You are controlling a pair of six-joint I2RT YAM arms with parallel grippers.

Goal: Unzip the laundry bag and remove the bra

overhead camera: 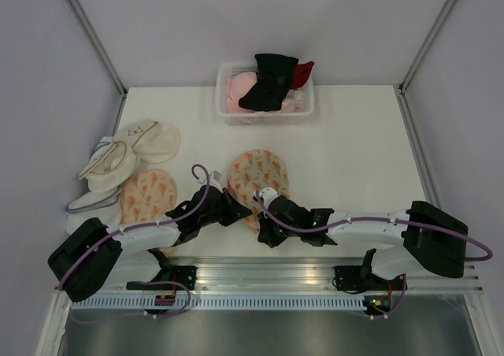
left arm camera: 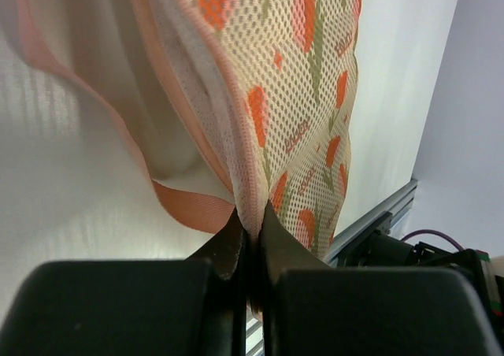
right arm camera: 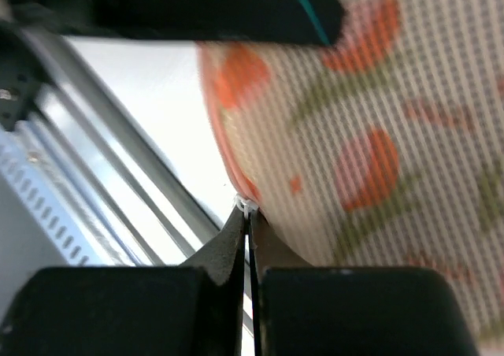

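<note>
Left jaws pinch laundry bag (left arm camera: 307, 80) hem; right jaws, likely zipper pull (right arm camera: 246, 206).

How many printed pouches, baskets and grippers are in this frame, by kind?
Printed mesh pouches: 2 (flat peach-cream laundry bag; smaller, more orange printed pouch)
White plastic lattice basket: 1
Black two-finger grippers: 2 (left gripper; right gripper), both pinching the laundry bag's edge
Total: 5

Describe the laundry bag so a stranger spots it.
On the table, look between the basket and the arms. The laundry bag is the printed peach oval, pinched by the left gripper and right gripper; the other printed pouch lies left among cream pouches.
</note>
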